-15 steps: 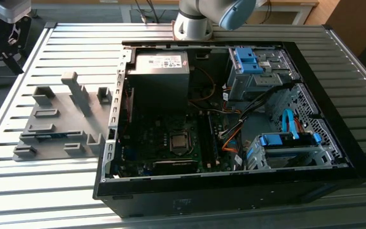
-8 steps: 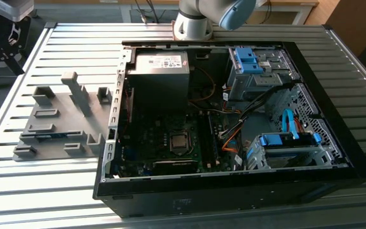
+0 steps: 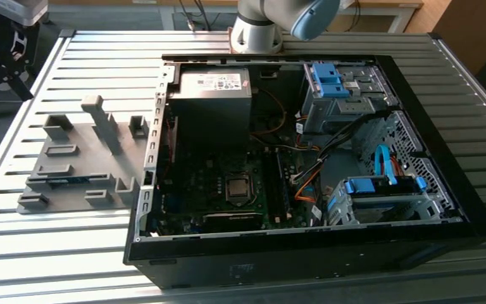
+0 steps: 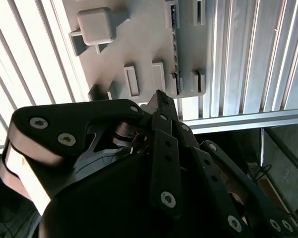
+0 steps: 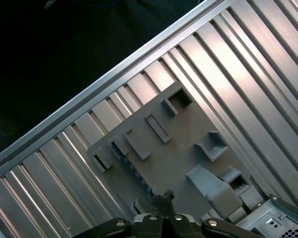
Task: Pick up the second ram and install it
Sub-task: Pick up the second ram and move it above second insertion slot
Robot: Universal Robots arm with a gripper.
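Fingertips of the gripper (image 5: 164,199) sit pressed together with nothing between them, so you have a narrow, empty pincer. In the first wrist view it hangs above the grey fixture plate (image 5: 181,148), clear of it. The second ram (image 4: 175,54) stands on edge in a slot near one border of that plate; in the second wrist view you see it as a thin dark strip with chips. In the exterior view the plate lies on the slotted table (image 3: 23,240), just beside the open computer case (image 3: 311,253), on the exterior view's left.
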